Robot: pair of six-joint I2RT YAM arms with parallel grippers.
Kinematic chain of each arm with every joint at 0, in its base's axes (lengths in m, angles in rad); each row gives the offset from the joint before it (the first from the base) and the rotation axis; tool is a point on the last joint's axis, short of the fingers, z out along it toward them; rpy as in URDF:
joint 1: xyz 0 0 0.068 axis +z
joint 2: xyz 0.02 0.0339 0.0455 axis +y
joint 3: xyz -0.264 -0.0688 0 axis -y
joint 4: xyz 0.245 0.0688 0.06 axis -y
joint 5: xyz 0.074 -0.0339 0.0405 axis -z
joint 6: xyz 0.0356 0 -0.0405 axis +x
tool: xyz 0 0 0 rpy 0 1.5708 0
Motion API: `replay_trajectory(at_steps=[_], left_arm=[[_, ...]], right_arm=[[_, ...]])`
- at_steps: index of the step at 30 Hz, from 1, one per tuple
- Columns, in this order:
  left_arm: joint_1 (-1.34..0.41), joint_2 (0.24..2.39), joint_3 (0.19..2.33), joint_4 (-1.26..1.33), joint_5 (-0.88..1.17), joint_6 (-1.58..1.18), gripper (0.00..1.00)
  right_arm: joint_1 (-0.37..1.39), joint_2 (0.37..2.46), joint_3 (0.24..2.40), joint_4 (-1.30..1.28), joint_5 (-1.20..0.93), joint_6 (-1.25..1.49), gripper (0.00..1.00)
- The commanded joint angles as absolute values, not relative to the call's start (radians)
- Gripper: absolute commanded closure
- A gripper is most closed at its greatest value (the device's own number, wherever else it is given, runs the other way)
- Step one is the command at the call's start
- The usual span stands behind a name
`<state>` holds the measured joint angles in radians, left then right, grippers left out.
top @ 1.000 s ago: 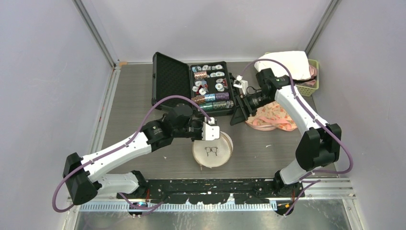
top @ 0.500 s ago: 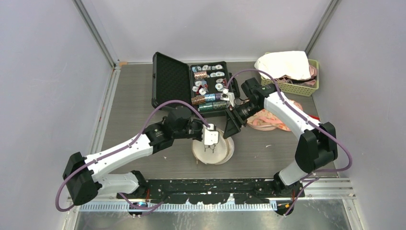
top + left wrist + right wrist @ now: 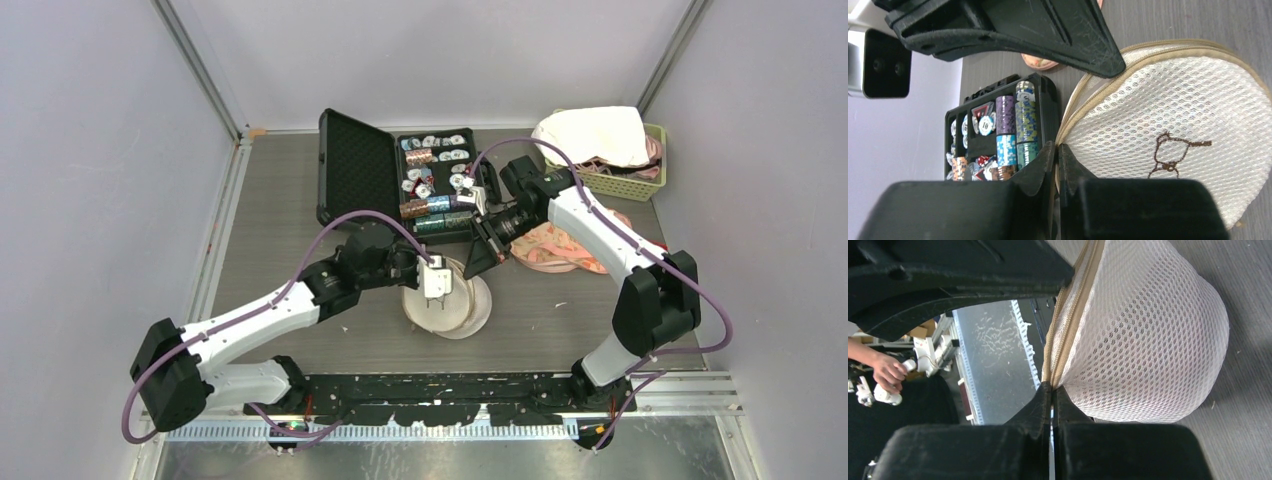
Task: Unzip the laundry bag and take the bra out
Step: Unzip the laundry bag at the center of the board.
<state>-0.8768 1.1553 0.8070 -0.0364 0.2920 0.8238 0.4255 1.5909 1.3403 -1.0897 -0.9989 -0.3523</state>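
Both claws meet at the round mesh laundry bag (image 3: pixel 466 316), which they hold up above the desk (image 3: pixel 280 200). The left claw (image 3: pixel 436 292) points mostly sideways, its tips at the bag's far rim. In its wrist view the left claw (image 3: pixel 1057 150) has its jaws drawn narrow, pinching the tan zipper band (image 3: pixel 1068 125) that runs round the bag's edge. The white mesh and a brown stitched figure (image 3: pixel 1173 155) spread out to that claw's right.

The right claw (image 3: pixel 468 268) comes in just to the right of the left claw, from the far-right side, and touches the bag's far rim. In its own view the right claw (image 3: pixel 1053 388) is fully closed, with the zipper band (image 3: pixel 1068 315) entering right between the tips. Whether it grips the pull or only the band cannot be told. The bag's domed mesh (image 3: pixel 1143 340) bulges beside it. The zipper looks closed along the stretch in view, and the mesh hides what is inside, so the bra cannot be made out.

Just beyond both claws stands an open black case of poker chips (image 3: pixel 400 180). A peach patterned cloth (image 3: pixel 565 250) lies under the right arm, to the right of its claw. Further off that way a green basket (image 3: pixel 622 187) holds a white cloth (image 3: pixel 595 135).
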Motion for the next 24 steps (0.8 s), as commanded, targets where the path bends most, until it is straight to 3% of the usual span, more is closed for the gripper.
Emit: replay_trajectory(at_steps=[1,4,9,13,24], left_arm=[[-0.823,1.115,0.812,0.003,0.24,0.766,0.82],[-0.791,1.085,0.832,-0.1,0.281,0.719,0.73],[-0.776,1.008,0.834,-0.249,0.4,0.768,0.75],[-0.777,0.991,0.882,-0.307,0.446,0.739,0.53],[-0.776,0.999,0.938,-0.31,0.473,0.552,0.39]], right_arm=[[0.416,1.533,1.38,-0.993,-1.0,-0.201,0.99],[0.416,1.516,1.368,-0.888,-1.012,-0.073,0.99],[0.422,1.488,1.342,-0.78,-1.025,0.056,0.99],[0.461,1.465,1.367,-0.774,-0.95,0.049,0.99],[0.569,1.478,1.315,-0.733,-0.75,0.027,0.99]])
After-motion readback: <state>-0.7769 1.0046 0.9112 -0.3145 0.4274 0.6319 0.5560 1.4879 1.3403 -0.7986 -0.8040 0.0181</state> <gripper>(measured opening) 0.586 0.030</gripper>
